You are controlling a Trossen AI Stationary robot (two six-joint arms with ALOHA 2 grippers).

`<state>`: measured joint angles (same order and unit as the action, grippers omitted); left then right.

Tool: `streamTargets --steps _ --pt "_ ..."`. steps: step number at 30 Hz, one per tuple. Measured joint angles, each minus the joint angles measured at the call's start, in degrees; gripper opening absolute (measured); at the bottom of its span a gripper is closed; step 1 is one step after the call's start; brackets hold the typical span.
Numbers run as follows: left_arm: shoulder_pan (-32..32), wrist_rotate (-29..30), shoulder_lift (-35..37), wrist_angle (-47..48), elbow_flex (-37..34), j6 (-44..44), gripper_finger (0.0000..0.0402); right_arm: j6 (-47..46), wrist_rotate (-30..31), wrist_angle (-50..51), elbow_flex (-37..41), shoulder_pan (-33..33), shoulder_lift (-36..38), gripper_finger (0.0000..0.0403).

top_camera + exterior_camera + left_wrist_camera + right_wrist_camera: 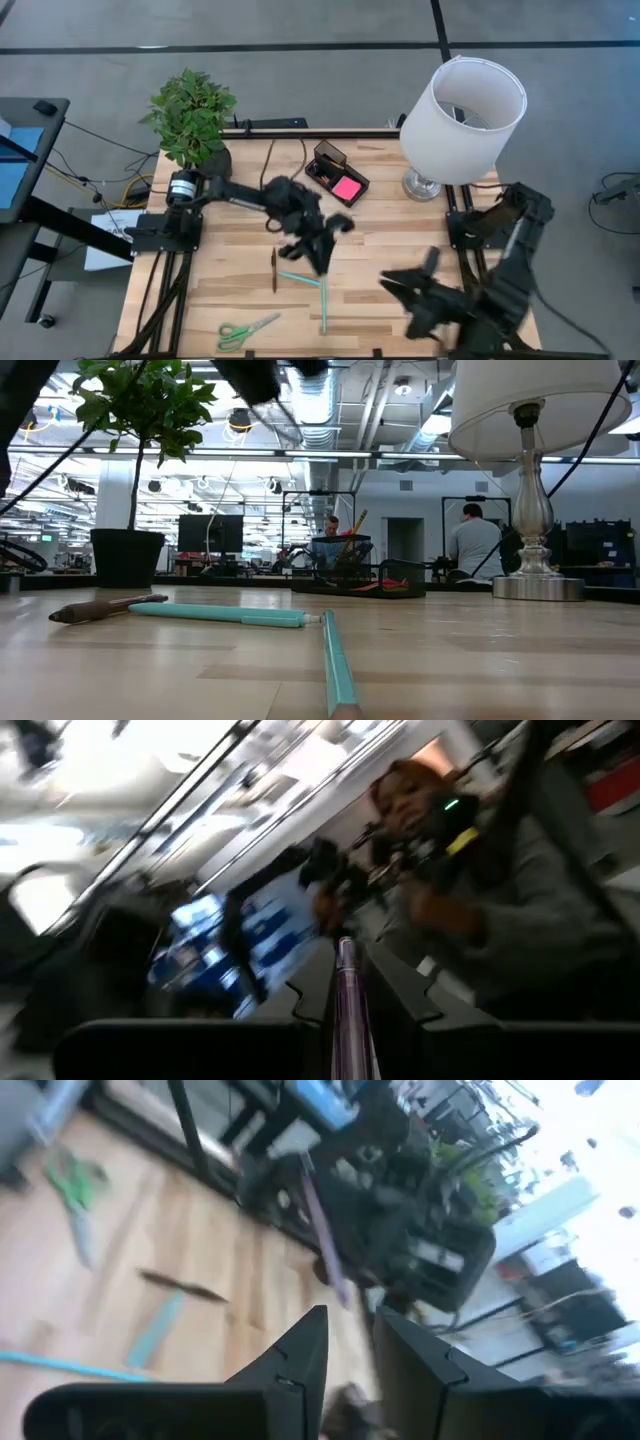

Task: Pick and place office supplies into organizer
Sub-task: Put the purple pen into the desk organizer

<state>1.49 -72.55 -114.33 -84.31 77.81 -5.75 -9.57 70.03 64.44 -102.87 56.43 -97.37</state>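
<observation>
My left gripper [335,228] hovers above the table's middle, shut on a purple pen [346,1005]; the right wrist view shows this pen [325,1245] too. My right gripper [395,283] hangs over the near right of the table, its fingers [300,1365] a little apart with nothing between them. Two teal pens [300,280] [323,305], a brown pen [273,270] and green-handled scissors [245,330] lie flat on the wood. The black organizer [335,175], with a pink sticky-note pad [347,188] in its tray, stands at the far middle. My left gripper pinches the purple pen's shaft [348,1030] between its two fingers. The pen lies along the fingers, and its free end [343,948] points back from the fingertips toward the wrist camera. It is lifted clear of the table.
A white lamp [460,110] stands at the far right and a potted plant [190,115] at the far left. The loose pens and scissors lie on the near left half of the table. A person shows in the room beyond the table.
</observation>
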Motion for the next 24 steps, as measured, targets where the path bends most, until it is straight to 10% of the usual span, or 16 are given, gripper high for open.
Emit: streamTargets --steps 6,24 --pt "-9.2 8.7 -0.1 0.0 -2.0 1.3 0.0029 -14.5 1.0 2.6 0.0 7.8 -0.8 0.0079" --pt "-28.8 33.8 -0.2 16.2 -2.0 -13.2 0.0029 -16.0 1.0 2.4 0.0 8.2 -16.5 0.0079"
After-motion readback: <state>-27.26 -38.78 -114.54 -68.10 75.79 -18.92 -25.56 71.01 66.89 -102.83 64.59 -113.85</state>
